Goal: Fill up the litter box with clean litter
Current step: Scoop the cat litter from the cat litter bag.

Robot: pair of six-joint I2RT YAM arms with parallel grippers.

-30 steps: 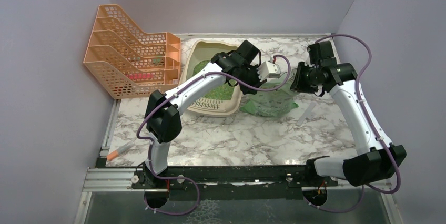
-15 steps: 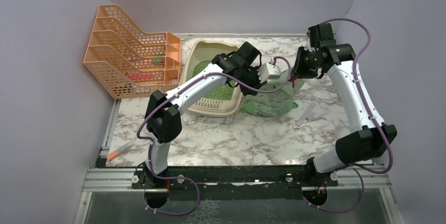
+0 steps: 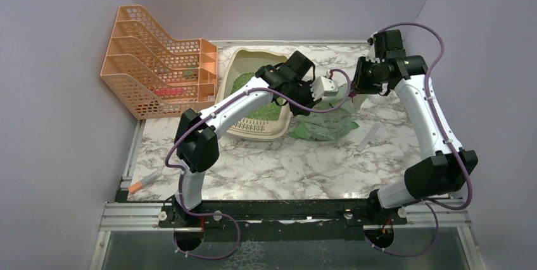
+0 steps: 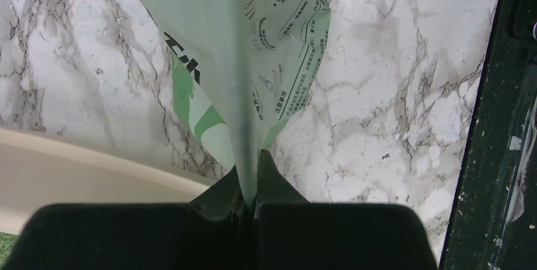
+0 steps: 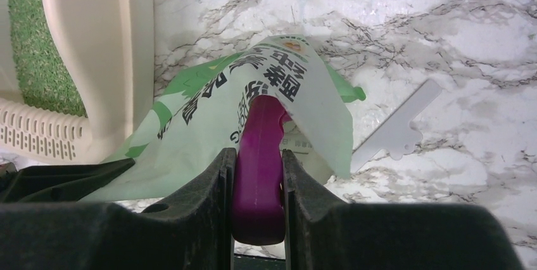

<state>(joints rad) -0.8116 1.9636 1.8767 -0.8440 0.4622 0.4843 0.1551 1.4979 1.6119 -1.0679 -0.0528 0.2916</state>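
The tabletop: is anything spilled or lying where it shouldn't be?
The green litter sits inside the litter box; none shows on the marble. Two strays stand out: a white strip lying loose right of the green bag, and an orange-tipped tube at the near left edge.

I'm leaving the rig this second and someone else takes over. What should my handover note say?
Left gripper: shut on the edge of the litter bag, holding it up beside the litter box.
Right gripper: shut on the magenta scoop, its head hidden in the bag's mouth.
Done: some green litter already lies in the box.
Left: scoop more litter from bag to box.
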